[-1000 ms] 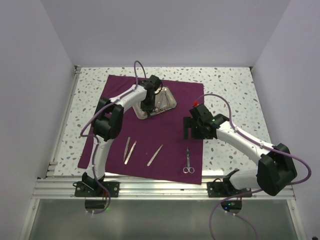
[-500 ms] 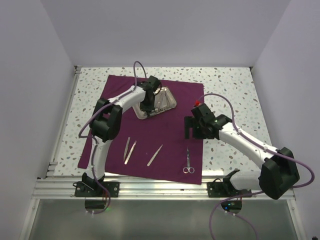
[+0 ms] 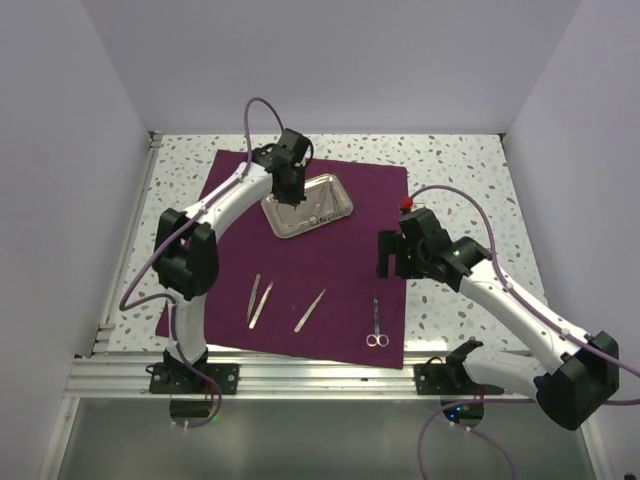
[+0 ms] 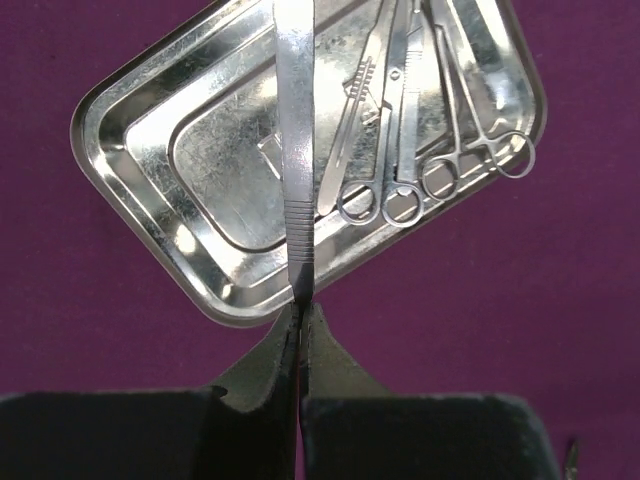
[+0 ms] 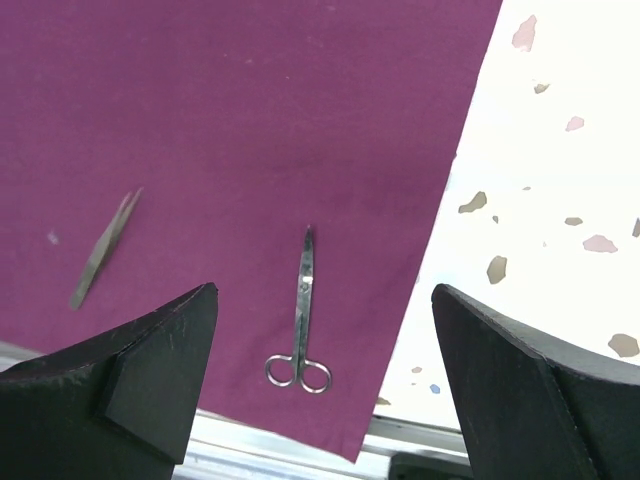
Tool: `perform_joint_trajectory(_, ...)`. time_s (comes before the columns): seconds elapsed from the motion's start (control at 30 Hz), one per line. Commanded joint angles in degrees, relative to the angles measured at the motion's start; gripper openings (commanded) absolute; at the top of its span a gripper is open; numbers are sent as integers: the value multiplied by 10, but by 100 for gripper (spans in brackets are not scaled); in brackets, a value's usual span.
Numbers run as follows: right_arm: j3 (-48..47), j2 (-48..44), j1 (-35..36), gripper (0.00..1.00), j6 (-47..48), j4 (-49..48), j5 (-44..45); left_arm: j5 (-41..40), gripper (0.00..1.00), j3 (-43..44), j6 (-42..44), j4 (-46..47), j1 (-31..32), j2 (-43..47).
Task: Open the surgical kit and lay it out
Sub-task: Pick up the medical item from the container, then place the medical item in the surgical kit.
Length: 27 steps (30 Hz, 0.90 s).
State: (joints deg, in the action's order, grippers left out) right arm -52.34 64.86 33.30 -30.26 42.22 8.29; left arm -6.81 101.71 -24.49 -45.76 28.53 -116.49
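The dark purple cloth (image 3: 340, 270) lies spread flat on the table. The steel tray (image 3: 343, 207) sits on its far part and holds several ring-handled instruments (image 4: 400, 130). My left gripper (image 3: 290, 190) hangs above the tray's near-left rim (image 4: 140, 170), shut on a slim pair of steel tweezers (image 4: 296, 150) that points out over the tray. My right gripper (image 3: 390, 258) is open and empty above the cloth's right side. Below it lie the scissors (image 5: 300, 305) and one pair of tweezers (image 5: 103, 250).
On the cloth's near part lie two tweezers side by side (image 3: 259, 300), a third pair (image 3: 309, 310), and the scissors (image 3: 376, 322). White speckled tabletop (image 5: 560, 150) borders the cloth on the right. A metal rail (image 3: 320, 375) runs along the near edge.
My left gripper has risen almost straight up with the tweezers in its jaws. My right arm has shifted slightly to the right.
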Motion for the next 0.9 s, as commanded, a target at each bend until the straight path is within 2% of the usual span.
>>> perform_joint_trajectory(0.0, -39, -53, -3, 92, 13, 41, 1, 10, 0, -9, -30, -13, 13, 60)
perform_joint_trajectory(0.2, -58, -135, -3, 92, -22, 109, -6, -5, 0, -57, -120, -21, 98, 130)
perform_joint_trajectory(0.33, -78, -180, -3, 93, -36, 160, 1, -36, 0, -91, -215, -17, 209, 170)
perform_joint_trajectory(0.43, -103, -212, -2, 95, -47, 213, 39, -72, 0, -120, -322, -5, 287, 170)
perform_joint_trajectory(0.57, -132, -242, -2, 98, -56, 286, 66, -94, 0, -133, -403, 18, 362, 148)
perform_joint_trajectory(0.73, -142, -295, -3, 98, -55, 334, 68, -131, 0, -133, -418, -7, 411, 122)
perform_joint_trajectory(0.87, -140, -336, -3, 98, -63, 364, 67, -148, 0, -199, -426, -30, 427, 154)
